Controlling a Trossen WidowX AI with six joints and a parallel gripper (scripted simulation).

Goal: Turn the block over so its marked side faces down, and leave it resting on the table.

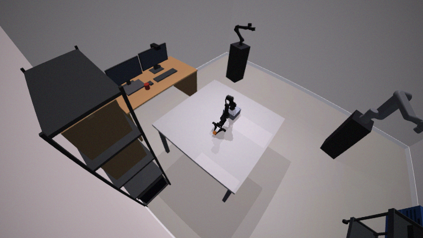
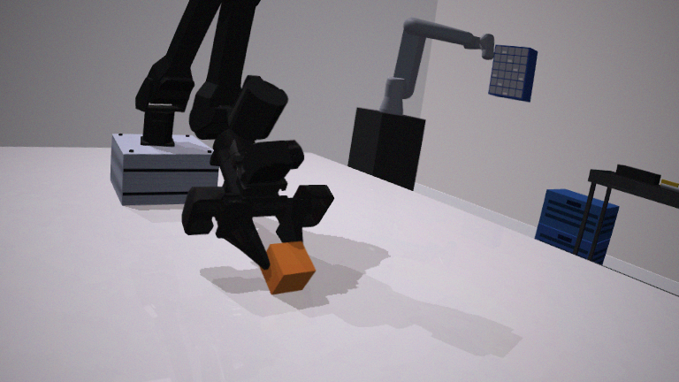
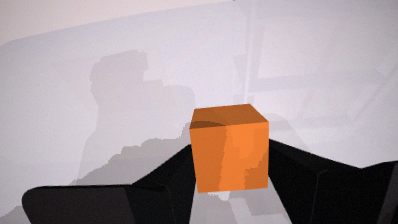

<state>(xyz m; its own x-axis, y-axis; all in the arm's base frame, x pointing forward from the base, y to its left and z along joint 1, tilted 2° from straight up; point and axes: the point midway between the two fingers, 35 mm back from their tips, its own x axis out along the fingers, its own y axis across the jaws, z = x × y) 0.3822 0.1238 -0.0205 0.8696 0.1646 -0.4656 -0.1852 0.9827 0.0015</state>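
The orange block [image 2: 287,267] is held between the two black fingers of my gripper [image 2: 278,254], tilted, with its lower corner at or just above the white table. In the wrist view the block [image 3: 230,148] fills the middle between the two fingers. No marked side shows on the faces I can see. In the top view the block [image 1: 214,133] is a small orange spot under the gripper [image 1: 218,128] near the table's middle.
The arm's grey base box [image 2: 158,168] stands behind the gripper. A black pedestal with a grey arm [image 2: 386,144] and blue crates [image 2: 574,223] stand beyond the table's far edge. A desk [image 1: 160,81] and a shelf rack [image 1: 88,124] stand off the table.
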